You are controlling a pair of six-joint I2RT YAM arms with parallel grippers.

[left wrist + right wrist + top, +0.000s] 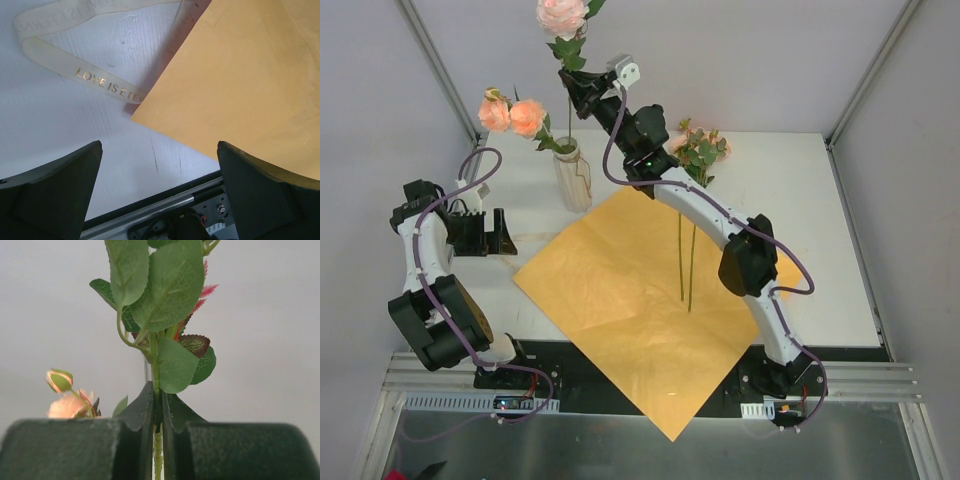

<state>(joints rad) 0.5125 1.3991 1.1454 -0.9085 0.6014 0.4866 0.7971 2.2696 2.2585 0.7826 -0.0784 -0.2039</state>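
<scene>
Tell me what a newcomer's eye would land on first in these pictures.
First, the pink rose held high at the back, its stem clamped in the right end effector. Next, the big orange paper sheet spread mid-table, loose flowers lying with their stems on it, and the vase of roses just left of its far corner. The left end effector hangs open near a printed ribbon.

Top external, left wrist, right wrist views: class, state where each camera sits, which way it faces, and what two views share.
Top external: above and behind, looking down on the table; both arms, orange paper sheet, vase show.
Left wrist: on the left arm, looking down past the open left end effector at a ribbon and the paper's corner.
Right wrist: on the right arm, facing the wall; right end effector clamps a rose stem.
Shared: the paper, top and left wrist.
</scene>
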